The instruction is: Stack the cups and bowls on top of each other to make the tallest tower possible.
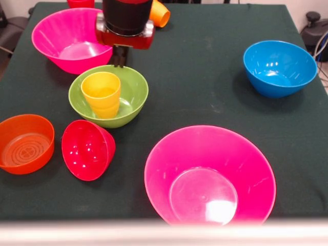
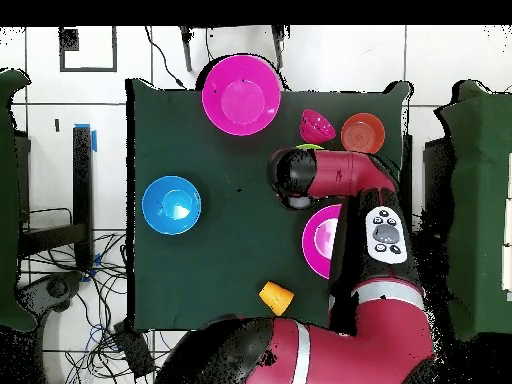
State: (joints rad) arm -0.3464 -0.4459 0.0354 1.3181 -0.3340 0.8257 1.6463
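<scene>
The lime-green bowl (image 1: 130, 97) stands left of centre with a yellow cup (image 1: 101, 92) upright inside it. The small red bowl (image 1: 88, 149) lies tipped on its side on the cloth, against the green bowl's near left side. My gripper (image 1: 119, 60) hangs just behind the green bowl's far rim, under the red and black wrist (image 1: 125, 28); it is closed and empty. In the overhead view the arm (image 2: 330, 172) hides the green bowl except for a sliver (image 2: 310, 147); the red bowl (image 2: 317, 125) shows beside it.
A translucent orange bowl (image 1: 25, 143) sits at the near left. One big pink bowl (image 1: 69, 38) is at the far left, the other (image 1: 210, 174) near the front edge. A blue bowl (image 1: 279, 67) is on the right. An orange cup (image 1: 160, 14) and a red cup (image 1: 80, 3) lie at the far edge.
</scene>
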